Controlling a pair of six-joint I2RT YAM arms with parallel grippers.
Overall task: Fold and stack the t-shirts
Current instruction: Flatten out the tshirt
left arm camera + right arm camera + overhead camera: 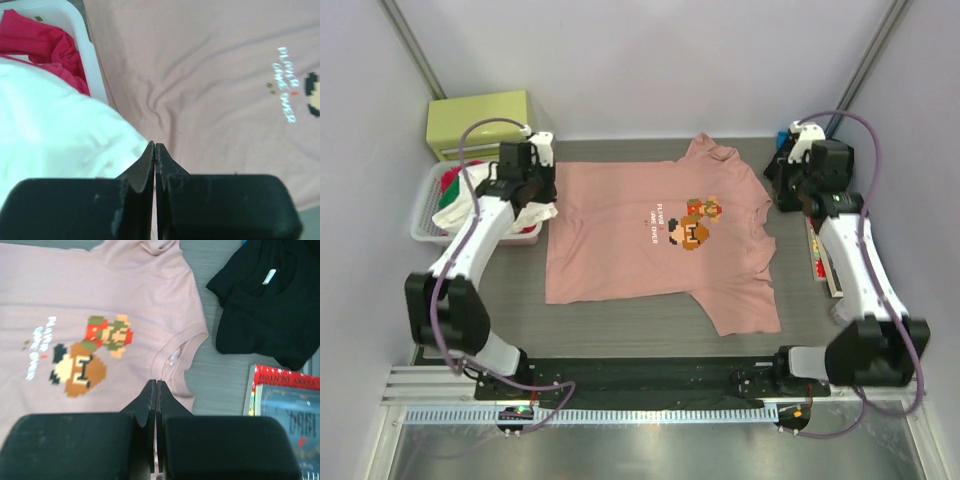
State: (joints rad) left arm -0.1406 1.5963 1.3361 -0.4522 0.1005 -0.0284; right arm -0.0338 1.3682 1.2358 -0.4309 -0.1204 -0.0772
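Left hand [155, 146] closed empty above pink tee [640, 250] hem; right hand [156, 384] same, above collar.

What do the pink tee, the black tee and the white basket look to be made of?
Pink t-shirt: soft matte knit, likely cotton jersey; soft creases, ribbed collar. Black t-shirt: similar matte cloth, crumpled in loose folds, sewn neck label. Basket: probably moulded plastic; smooth, rigid-looking white wall.
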